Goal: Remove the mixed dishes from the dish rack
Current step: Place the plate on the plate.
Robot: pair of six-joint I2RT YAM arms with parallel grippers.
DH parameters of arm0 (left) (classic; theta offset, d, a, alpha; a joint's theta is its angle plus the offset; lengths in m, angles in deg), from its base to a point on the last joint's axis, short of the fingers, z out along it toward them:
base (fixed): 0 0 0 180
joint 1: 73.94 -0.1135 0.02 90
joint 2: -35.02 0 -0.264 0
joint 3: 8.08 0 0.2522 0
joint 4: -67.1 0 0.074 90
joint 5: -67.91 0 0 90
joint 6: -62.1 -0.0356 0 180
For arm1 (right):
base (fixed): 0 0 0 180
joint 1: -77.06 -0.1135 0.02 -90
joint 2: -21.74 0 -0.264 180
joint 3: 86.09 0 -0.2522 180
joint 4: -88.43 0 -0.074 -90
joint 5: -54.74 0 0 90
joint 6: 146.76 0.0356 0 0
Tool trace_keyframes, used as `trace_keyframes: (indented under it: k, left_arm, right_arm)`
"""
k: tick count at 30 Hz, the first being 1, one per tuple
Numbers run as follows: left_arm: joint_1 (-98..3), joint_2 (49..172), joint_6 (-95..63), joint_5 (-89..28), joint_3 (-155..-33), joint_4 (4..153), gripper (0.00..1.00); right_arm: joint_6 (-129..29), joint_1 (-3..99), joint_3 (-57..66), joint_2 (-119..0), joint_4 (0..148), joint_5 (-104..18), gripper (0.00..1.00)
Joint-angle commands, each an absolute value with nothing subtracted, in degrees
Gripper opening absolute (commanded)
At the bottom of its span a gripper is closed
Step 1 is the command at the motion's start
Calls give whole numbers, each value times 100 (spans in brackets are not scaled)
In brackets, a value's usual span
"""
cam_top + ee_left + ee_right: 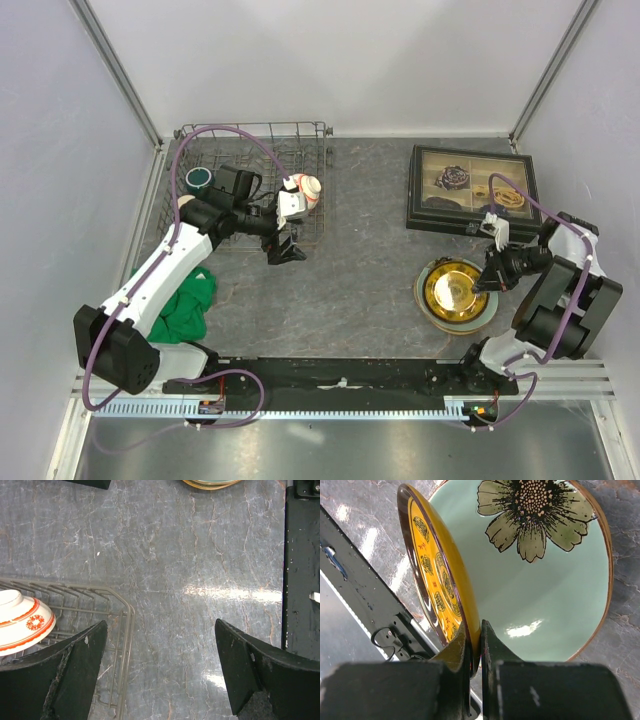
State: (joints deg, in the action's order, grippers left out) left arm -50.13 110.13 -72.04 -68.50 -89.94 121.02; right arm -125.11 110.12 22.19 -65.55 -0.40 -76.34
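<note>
In the right wrist view, the rim of the yellow-gold patterned dish (437,575) is pinched between the fully closed fingers of the right gripper (475,645). The dish is held tilted on edge just above the pale green ceramic plate with a flower print (545,595), which lies flat on the grey marbled bench (190,545). Whether the dish's lower rim touches that plate is hidden by the fingers.

The left gripper (160,625) is spread wide and holds nothing. It hangs over a corner of the grey metal wire dish rack (127,630). The small red-and-white bowl (20,622) sits inside the rack, off to the side of the gripper's left finger and not between the fingers, so a sideways shift is judged necessary. The left arm is the nearer one.

The bowl is cut off by the frame edge. The dark green mug (200,180) is seen at the rack's far left end in the top view. Part of the rack is covered by the arm, and no other dishes can be made out.
</note>
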Motion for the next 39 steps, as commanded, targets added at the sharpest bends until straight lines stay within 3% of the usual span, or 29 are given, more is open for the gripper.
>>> trace_keyframes:
  k: [1,14,29,39]
  left_arm:
    - [-5039,10999,-7405,-6840,-8969,12014,94]
    - [-5039,10929,-7501,-6770,-8890,12067,94]
    - [-5030,10947,-7554,-6744,-8829,12058,94]
    - [-5039,10911,-7554,-6735,-8794,12067,94]
  right_arm:
    - [-12970,11081,2074,-6712,-443,-7974,1]
    - [-12690,11090,1950,-7265,-92,-7824,20]
    - [-12338,11090,1862,-7495,329,-7657,63]
    - [-11934,11090,1933,-7108,690,-7394,74]
